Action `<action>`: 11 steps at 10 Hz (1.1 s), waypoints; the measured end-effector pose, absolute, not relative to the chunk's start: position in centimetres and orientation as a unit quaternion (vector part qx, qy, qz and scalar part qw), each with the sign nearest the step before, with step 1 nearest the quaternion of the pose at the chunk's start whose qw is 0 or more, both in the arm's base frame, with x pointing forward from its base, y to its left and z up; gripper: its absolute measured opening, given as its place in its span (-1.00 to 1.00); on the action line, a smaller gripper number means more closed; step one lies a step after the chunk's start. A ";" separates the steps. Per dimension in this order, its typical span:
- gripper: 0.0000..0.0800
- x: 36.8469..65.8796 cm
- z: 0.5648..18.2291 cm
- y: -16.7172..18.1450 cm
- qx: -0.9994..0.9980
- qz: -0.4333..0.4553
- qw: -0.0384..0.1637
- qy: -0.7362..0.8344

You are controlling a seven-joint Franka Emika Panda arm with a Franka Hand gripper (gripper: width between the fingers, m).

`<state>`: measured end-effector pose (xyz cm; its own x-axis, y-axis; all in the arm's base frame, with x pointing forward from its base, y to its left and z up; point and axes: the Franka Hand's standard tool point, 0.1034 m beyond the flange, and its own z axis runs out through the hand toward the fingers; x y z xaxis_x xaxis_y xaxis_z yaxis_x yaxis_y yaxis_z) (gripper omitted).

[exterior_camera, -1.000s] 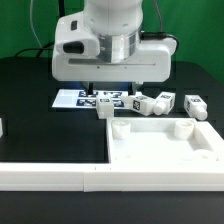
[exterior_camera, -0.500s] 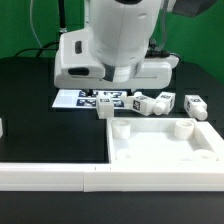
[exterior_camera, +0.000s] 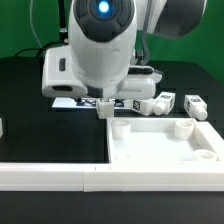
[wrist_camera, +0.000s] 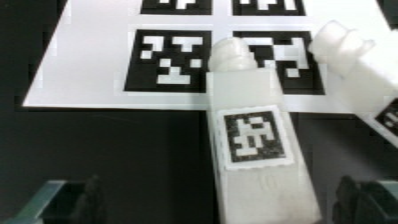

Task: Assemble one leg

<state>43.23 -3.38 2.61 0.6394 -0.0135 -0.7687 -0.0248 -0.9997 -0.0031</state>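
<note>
Gripper (wrist_camera: 212,204) jaws apart, either side of leg (wrist_camera: 249,128) at marker board (wrist_camera: 93,72) edge; seemingly not touching.

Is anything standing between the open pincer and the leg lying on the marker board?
Nothing visible does. In the wrist view the leg lies on the marker board, centred under the open pincer; another leg lies apart, to one side.

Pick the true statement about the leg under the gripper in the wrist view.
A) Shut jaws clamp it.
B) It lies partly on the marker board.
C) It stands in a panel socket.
B: one end of the leg overlaps the marker board, and the gripper straddles it with jaws open.
</note>
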 end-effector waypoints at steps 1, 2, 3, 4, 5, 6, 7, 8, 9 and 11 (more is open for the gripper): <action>0.62 42.7 2.2 -3.4 -0.894 0.447 0.006 0.019; 0.62 43.0 1.9 -3.0 -0.893 0.450 0.000 0.024; 0.62 42.9 1.8 -2.7 -0.892 0.452 -0.002 0.031; 0.62 42.8 1.7 -2.6 -0.891 0.453 -0.005 0.039; 0.62 42.7 1.6 -2.6 -0.890 0.454 -0.007 0.043; 0.62 42.8 1.3 -2.5 -0.892 0.450 -0.010 0.044; 0.62 42.8 1.2 -2.3 -0.892 0.449 -0.011 0.046; 0.62 42.8 1.2 -2.4 -0.892 0.449 -0.011 0.047; 0.62 42.8 1.2 -2.5 -0.892 0.449 -0.011 0.048; 0.06 42.8 1.2 -2.7 -0.892 0.449 -0.010 0.049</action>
